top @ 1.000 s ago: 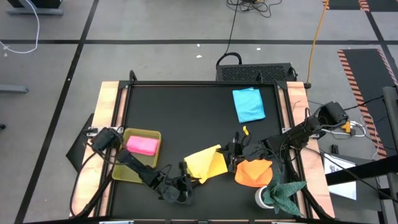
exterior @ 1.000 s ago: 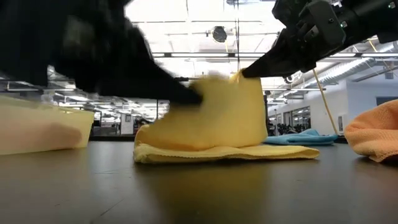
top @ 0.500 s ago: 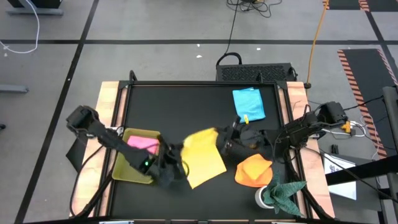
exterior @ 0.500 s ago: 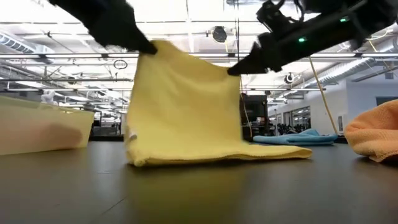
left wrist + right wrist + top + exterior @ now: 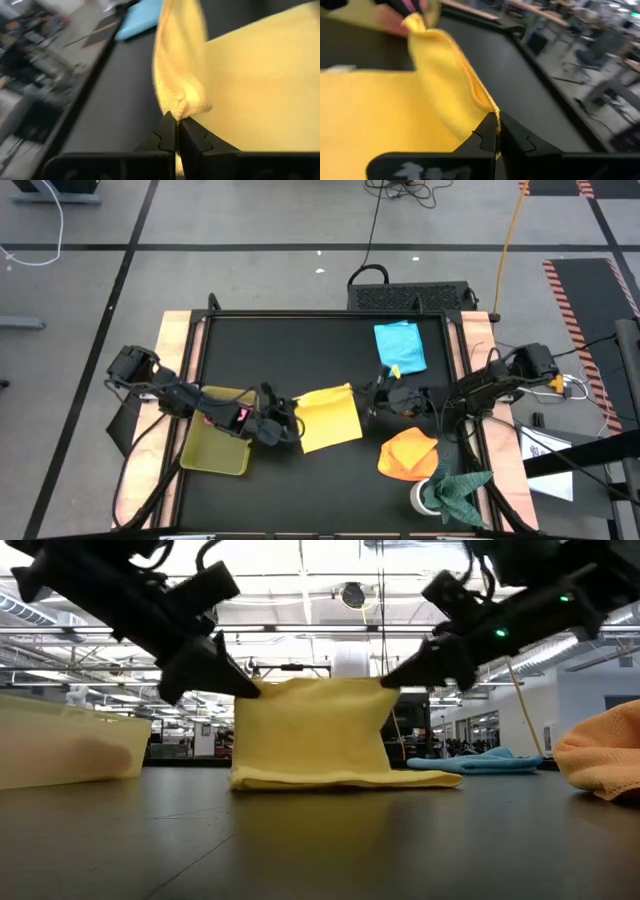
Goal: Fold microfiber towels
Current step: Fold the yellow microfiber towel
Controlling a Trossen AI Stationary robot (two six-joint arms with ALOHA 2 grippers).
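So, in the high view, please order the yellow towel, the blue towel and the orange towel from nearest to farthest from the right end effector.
1. Yellow towel: shut in the right end effector at one corner, toward the left arm.
2. Blue towel and orange towel: too close to call; blue toward the table's far edge, orange toward the near edge.

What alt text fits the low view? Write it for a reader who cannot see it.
Two dark tools, left and right, each pinch a top corner of the yellow towel, its lower edge on the black table. An orange towel lies right, a translucent tray left.
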